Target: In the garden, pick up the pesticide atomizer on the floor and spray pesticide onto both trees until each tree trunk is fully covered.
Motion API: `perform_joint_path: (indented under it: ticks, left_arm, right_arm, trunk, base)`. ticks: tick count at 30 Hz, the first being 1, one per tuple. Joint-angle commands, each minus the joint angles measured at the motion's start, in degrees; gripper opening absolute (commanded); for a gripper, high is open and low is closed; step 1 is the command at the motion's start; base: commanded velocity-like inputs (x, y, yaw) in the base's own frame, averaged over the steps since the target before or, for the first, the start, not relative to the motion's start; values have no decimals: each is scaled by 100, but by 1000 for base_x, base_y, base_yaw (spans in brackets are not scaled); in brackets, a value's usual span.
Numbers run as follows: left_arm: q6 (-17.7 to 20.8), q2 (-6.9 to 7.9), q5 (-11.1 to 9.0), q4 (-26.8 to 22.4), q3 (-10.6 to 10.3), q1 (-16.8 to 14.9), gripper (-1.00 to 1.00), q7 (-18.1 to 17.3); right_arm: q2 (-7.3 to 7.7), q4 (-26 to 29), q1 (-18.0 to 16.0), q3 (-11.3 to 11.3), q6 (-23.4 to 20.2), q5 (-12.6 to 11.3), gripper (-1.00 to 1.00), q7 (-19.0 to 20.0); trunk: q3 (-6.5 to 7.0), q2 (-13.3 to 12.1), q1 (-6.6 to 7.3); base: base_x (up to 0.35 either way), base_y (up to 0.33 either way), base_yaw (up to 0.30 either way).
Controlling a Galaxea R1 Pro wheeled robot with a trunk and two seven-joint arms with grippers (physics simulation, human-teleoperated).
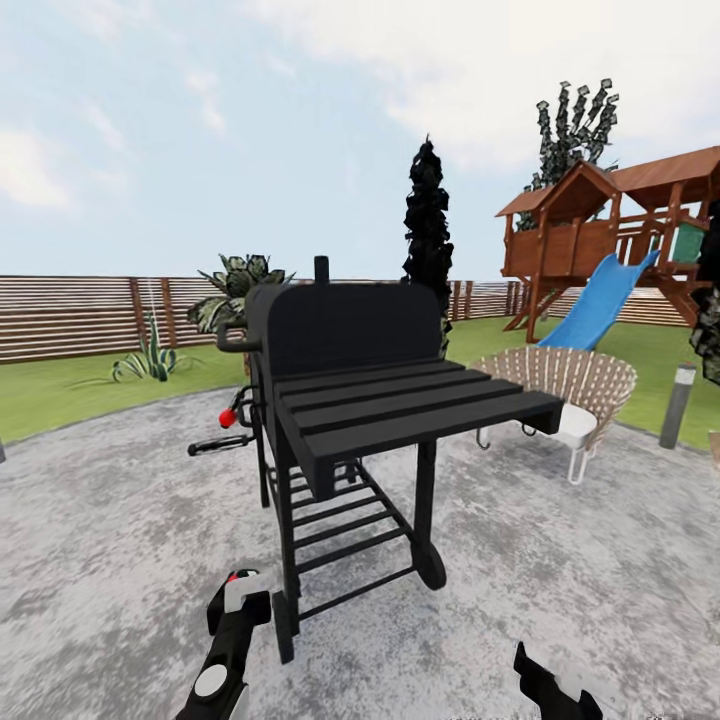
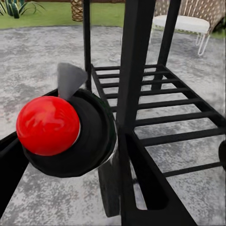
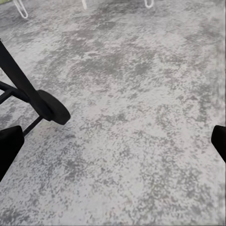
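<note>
My left gripper [image 1: 238, 612] sits low at the left of the head view, shut on the pesticide atomizer [image 1: 240, 586]. In the left wrist view the atomizer [image 2: 66, 132] is a black body with a red ball top and a grey nozzle piece, close beside a grill leg. At the bottom right, my right gripper [image 1: 545, 685] is open over bare paving, its fingertips [image 3: 9, 146] wide apart. A flat-leaved tree canopy [image 1: 575, 125] rises behind the play tower. A short palm trunk shows at the top of the left wrist view.
A black barbecue grill [image 1: 350, 390] on wheels stands directly ahead on the grey paving [image 1: 110, 540]. To the right are a wicker chair [image 1: 570, 385], a short lamp post [image 1: 678, 405] and a wooden play tower with a blue slide [image 1: 600, 300]. A dark cypress [image 1: 428, 230] and the slat fence [image 1: 70, 315] are behind.
</note>
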State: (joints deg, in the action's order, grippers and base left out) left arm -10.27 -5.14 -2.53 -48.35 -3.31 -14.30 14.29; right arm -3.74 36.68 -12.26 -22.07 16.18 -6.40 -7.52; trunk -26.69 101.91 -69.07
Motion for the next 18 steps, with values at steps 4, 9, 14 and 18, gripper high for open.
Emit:
perform_joint_path:
  ticks: [4,9,14,18]
  left_arm:
    - [-20,4,-29,1,-20,-3,-100,37]
    - [-19,4,-31,1,-19,-3,-100,36]
    - [-19,4,-28,1,-20,-3,-100,37]
    - [-24,4,-32,1,-20,-3,-100,32]
  right_arm:
    - [-4,-3,-5,-8,26,-54,100,14]
    - [-4,-3,-5,-8,26,-54,100,14]
    - [-4,-3,-5,-8,26,-54,100,14]
    - [-4,-3,-5,-8,26,-54,100,14]
  trunk:
    - [66,-159,89]
    - [154,-359,199]
    - [234,-560,309]
    - [240,-600,331]
  base:
    - [0,0,-286]
    - [0,0,-286]
    - [0,0,-286]
    - [0,0,-285]
